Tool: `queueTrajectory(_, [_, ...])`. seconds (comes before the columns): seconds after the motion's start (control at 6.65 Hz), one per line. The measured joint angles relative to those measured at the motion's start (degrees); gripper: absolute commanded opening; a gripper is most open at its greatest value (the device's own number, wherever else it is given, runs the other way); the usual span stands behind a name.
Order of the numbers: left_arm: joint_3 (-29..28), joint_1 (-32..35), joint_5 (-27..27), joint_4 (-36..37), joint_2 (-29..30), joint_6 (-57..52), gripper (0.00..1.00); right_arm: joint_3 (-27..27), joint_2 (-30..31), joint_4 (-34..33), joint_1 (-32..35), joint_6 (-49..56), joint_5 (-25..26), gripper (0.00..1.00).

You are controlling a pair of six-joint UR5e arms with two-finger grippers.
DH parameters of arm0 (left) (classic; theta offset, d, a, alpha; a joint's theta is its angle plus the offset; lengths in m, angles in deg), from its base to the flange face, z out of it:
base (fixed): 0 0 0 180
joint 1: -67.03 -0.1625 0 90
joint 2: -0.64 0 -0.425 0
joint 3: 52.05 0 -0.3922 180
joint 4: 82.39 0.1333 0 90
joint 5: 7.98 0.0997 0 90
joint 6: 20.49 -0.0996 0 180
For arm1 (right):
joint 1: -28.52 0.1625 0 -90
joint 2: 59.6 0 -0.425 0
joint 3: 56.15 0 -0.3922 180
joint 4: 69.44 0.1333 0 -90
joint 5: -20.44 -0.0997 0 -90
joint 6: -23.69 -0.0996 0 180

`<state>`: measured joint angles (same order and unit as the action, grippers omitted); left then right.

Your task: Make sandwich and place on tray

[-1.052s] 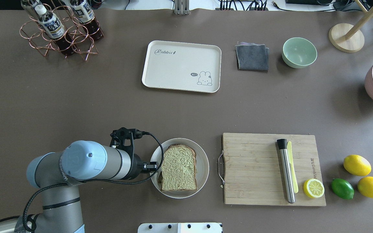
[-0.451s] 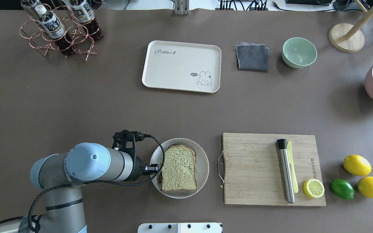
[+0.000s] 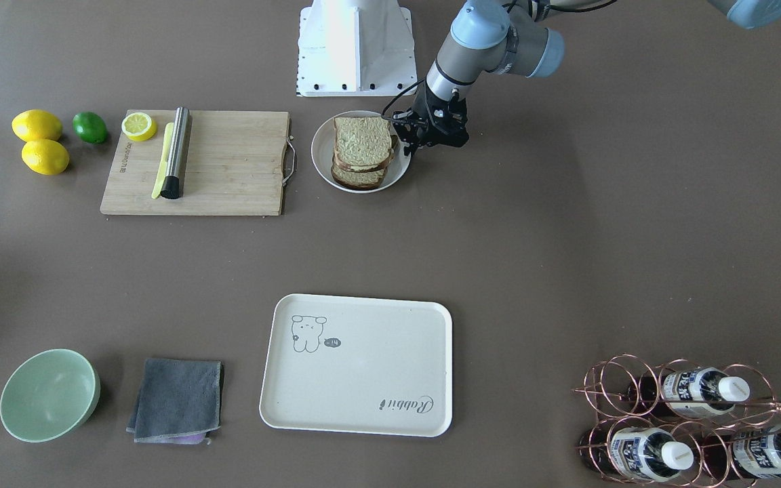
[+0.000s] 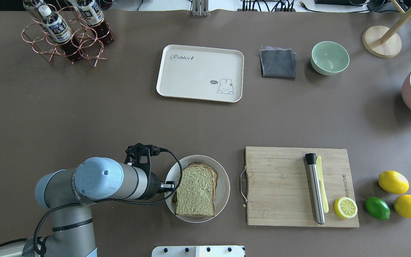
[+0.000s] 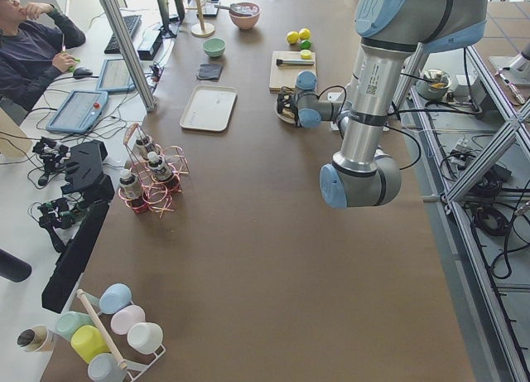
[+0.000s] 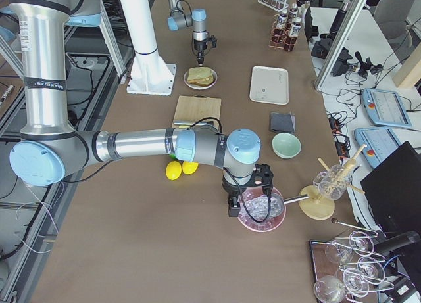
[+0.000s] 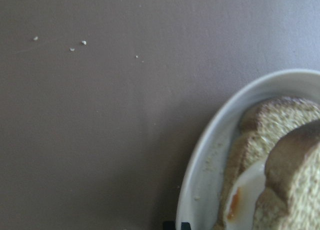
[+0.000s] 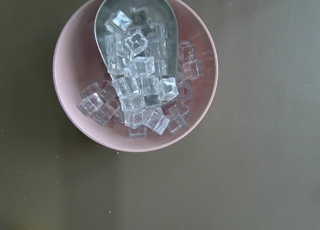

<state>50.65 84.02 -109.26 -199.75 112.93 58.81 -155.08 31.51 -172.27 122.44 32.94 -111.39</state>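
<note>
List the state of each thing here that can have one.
sandwich, stacked on the white dish, egg between slices
tray, no sandwich on it yet
left gripper, at the sandwich's edge, jaws nearly closed
right gripper, above the pink bowl, jaws open
pink bowl, holding ice cubes and a scoop
green bowl, upright
cloth, folded
half lemon, cut face up
bottles, capped

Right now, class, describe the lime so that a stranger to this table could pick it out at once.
Find the wooden cutting board in front of the robot. Past its right end lie three whole fruits, the lime nearest the board. It alone is green; the two lemons are yellow.
</note>
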Motion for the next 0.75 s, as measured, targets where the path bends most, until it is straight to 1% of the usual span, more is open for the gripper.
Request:
queueTrajectory(0.3, [0.2, 1.1, -0.5, -0.1, 0.5, -1.2, 0.00, 0.4, 0.1, 0.0, 0.0, 0.1, 0.0, 1.00])
queueTrajectory(0.45, [0.3, 2.8, -1.3, -0.1, 0.7, -2.3, 0.00, 0.6, 0.1, 0.0, 0.0, 0.2, 0.0, 1.00])
queueTrajectory(0.75, [-0.2, 9.2, -7.2, 0.0, 2.0, -5.9, 0.00, 0.9, 0.2, 0.0, -0.1, 0.3, 0.0, 1.00])
